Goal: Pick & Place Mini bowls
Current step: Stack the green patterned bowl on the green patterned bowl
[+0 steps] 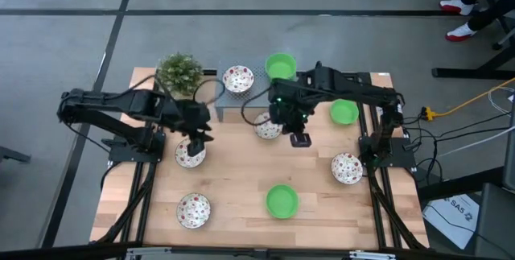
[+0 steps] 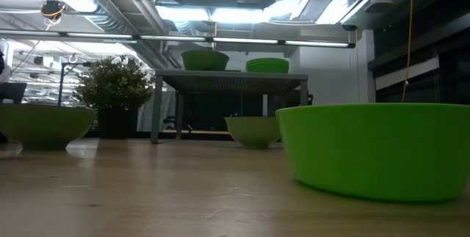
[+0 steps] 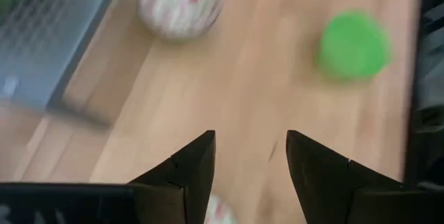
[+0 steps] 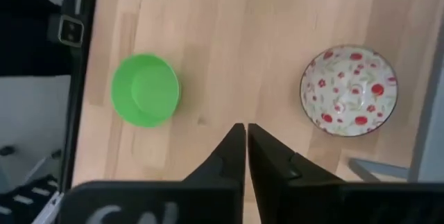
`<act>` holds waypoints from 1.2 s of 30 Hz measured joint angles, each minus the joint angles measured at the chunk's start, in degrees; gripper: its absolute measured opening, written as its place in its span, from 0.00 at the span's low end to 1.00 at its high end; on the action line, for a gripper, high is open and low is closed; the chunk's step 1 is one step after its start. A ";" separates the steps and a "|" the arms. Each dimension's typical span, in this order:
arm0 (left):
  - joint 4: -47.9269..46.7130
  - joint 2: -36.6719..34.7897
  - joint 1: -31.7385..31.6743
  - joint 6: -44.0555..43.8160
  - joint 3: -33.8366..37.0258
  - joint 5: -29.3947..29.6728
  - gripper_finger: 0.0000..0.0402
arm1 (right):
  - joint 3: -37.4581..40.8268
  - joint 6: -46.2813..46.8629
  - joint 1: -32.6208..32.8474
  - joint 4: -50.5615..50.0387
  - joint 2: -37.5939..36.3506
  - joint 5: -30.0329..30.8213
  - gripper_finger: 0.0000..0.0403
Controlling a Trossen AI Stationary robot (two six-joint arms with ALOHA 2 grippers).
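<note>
Look at the overhead picture and you will find your wooden table point(image 1: 241, 171) with bowls spread over it. Your left gripper point(image 1: 195, 138) sits left of centre, directly above a patterned bowl point(image 1: 190, 154); in the left wrist picture its two dark fingers point(image 3: 191, 172) stand well apart with bare wood between them and a sliver of that bowl at the bottom edge. Your right gripper point(image 1: 299, 138) is just right of centre, beside another patterned bowl point(image 1: 268, 127), and in the right wrist picture its fingers point(image 4: 232, 158) are pressed together with nothing between them. On the grey metal stand point(image 1: 229, 99) at the upper middle you have a third patterned bowl point(image 1: 238, 78) and a green bowl point(image 1: 280, 66), with a potted plant point(image 1: 179, 73) to their left. A second green bowl point(image 1: 344, 112) lies at the right, a patterned one point(image 1: 347, 167) below it, a third green bowl point(image 1: 282, 200) at lower centre, and a patterned bowl point(image 1: 193, 210) at lower left.
</note>
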State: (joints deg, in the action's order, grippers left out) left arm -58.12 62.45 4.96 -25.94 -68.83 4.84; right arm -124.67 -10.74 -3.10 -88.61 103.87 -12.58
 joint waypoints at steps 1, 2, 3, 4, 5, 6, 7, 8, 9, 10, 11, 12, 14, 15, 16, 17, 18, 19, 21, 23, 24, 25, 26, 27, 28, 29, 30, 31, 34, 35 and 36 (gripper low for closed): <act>-1.97 0.31 1.14 -1.61 0.01 1.46 0.43 | 1.83 -0.20 0.08 0.88 -0.77 0.00 0.03; -3.47 0.73 2.24 -3.13 -0.01 2.73 0.43 | 3.90 -0.22 0.10 2.12 -1.67 -0.02 0.02; -5.30 1.23 3.34 -4.46 -0.01 3.81 0.43 | 6.05 -0.20 0.10 3.30 -2.60 -0.04 0.01; -7.19 1.89 4.38 -5.49 0.00 4.66 0.43 | 8.59 -0.09 0.10 4.85 -3.76 -0.04 0.01; -8.27 2.61 5.33 -6.23 0.00 5.38 0.43 | 11.08 0.11 0.10 6.45 -4.85 -0.05 0.01; -8.91 3.33 6.22 -6.75 -0.01 5.97 0.43 | 13.54 0.77 0.10 8.32 -6.04 -0.04 0.02; -9.87 4.18 6.99 -7.05 0.01 6.27 0.43 | 16.24 1.56 0.10 10.30 -7.20 -0.01 0.03; -10.78 5.10 7.68 -7.27 -0.01 6.54 0.43 | 18.76 2.74 0.10 12.22 -8.29 -0.01 0.03; -11.19 6.01 8.33 -7.30 -0.01 6.60 0.43 | 21.18 4.04 0.10 14.25 -9.43 0.00 0.04; -11.59 6.96 8.89 -7.12 0.01 6.60 0.43 | 23.37 5.24 0.10 15.96 -10.59 0.10 0.05; -12.43 7.97 9.39 -6.54 -0.01 6.56 0.43 | 25.66 6.51 0.10 17.82 -11.68 0.38 0.05; -13.18 8.96 9.91 -5.65 0.01 6.36 0.43 | 27.74 7.81 0.11 19.66 -12.77 0.68 0.05; -14.44 10.91 10.84 -4.00 0.01 6.12 0.43 | 31.39 10.52 0.45 23.06 -14.60 0.92 0.04; -15.22 11.85 11.25 -3.50 0.01 6.12 0.43 | 32.98 11.82 0.65 24.44 -15.25 0.98 0.04; -15.90 12.79 11.57 -2.99 0.01 6.05 0.43 | 34.53 12.96 0.86 25.86 -16.00 1.09 0.03; -16.45 13.76 11.86 -2.57 0.01 6.03 0.43 | 35.81 13.75 1.15 27.02 -16.54 1.06 0.02; -16.96 14.59 12.09 -2.40 0.01 6.05 0.43 | 36.83 14.48 1.53 28.30 -16.91 1.05 0.02; -17.38 15.38 12.29 -2.38 0.01 6.07 0.43 | 37.62 15.15 1.80 29.45 -17.30 1.05 0.01; -17.51 16.90 12.58 -2.42 0.01 6.10 0.43 | 38.57 16.54 2.49 30.36 -17.46 1.07 0.01; -17.12 18.06 13.07 -2.99 0.30 6.18 0.43 | 38.83 17.84 3.31 31.24 -17.44 1.36 0.02; -16.35 18.28 13.31 -3.71 0.94 6.15 0.43 | 38.83 18.62 3.88 31.30 -17.44 2.13 0.02; -15.64 18.36 13.63 -4.64 1.89 6.14 0.43 | 38.84 19.40 4.47 31.29 -17.44 3.15 0.03; -14.51 18.31 14.04 -5.94 3.26 6.09 0.43 | 38.83 20.31 5.10 31.29 -17.44 4.17 0.04; -13.24 18.07 14.47 -7.71 4.82 6.07 0.43 | 38.83 21.09 5.77 31.26 -17.45 5.04 0.04; -12.57 17.78 14.98 -9.50 6.30 6.05 0.43 | 38.84 21.96 6.35 31.26 -17.44 5.60 0.05; -11.98 17.17 15.56 -11.30 7.84 6.04 0.43 | 38.83 22.67 6.86 31.30 -17.44 5.77 0.05; -11.85 16.50 16.26 -12.99 9.26 6.03 0.43 | 38.83 23.43 7.47 31.36 -17.44 5.90 0.05; -12.03 15.94 16.86 -14.76 10.56 6.01 0.43 | 38.83 24.06 7.97 31.46 -17.44 5.95 0.05; -10.83 14.46 18.48 -18.47 13.77 5.31 0.43 | 38.83 25.53 9.23 32.23 -17.44 5.99 0.03; -10.18 13.88 19.05 -19.03 14.53 4.84 0.43 | 38.83 25.79 9.53 32.55 -17.44 5.99 0.02; -8.99 13.47 19.64 -19.25 15.30 4.33 0.43 | 38.83 25.98 9.85 32.97 -17.44 6.00 0.02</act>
State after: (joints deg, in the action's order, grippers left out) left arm -67.11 75.92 24.60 -45.18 -53.53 9.17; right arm -85.84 15.24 6.74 -55.64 86.43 -6.58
